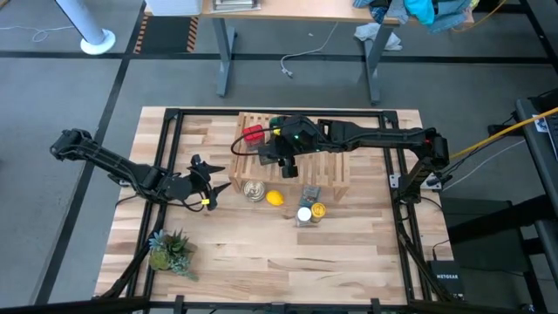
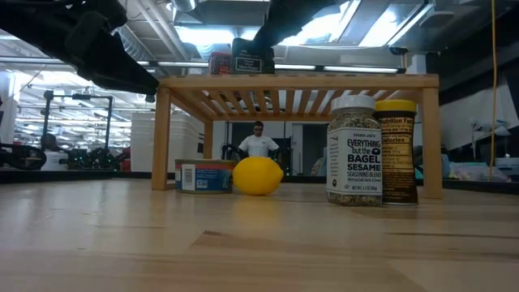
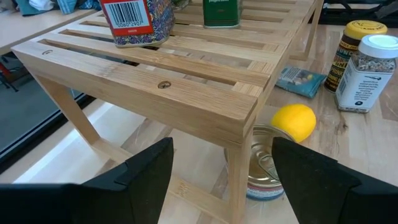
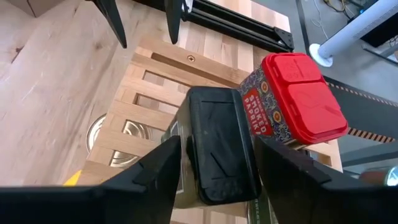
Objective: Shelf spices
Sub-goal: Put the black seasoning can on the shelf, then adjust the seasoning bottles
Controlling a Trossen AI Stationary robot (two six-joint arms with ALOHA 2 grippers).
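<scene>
From above, the right gripper [image 1: 283,159] hangs over the left part of the shelf [image 1: 336,170], and the left gripper [image 1: 212,186] waits above the desk [image 1: 261,253] left of it.

From desk height, the white-lidded jar [image 2: 353,151] and yellow-lidded jar [image 2: 397,152] stand near the shelf's right leg.

The left wrist view shows its fingers [image 3: 149,171] spread wide, holding nothing.

The right wrist view shows fingers [image 4: 283,165] apart on both sides of the dark grey tin [image 4: 217,143], which sits on the shelf beside the red tin [image 4: 292,102].

Red tin [image 3: 132,22] top cut off; silver tin [image 3: 264,177] half-hidden behind shelf leg [image 3: 238,177]
</scene>
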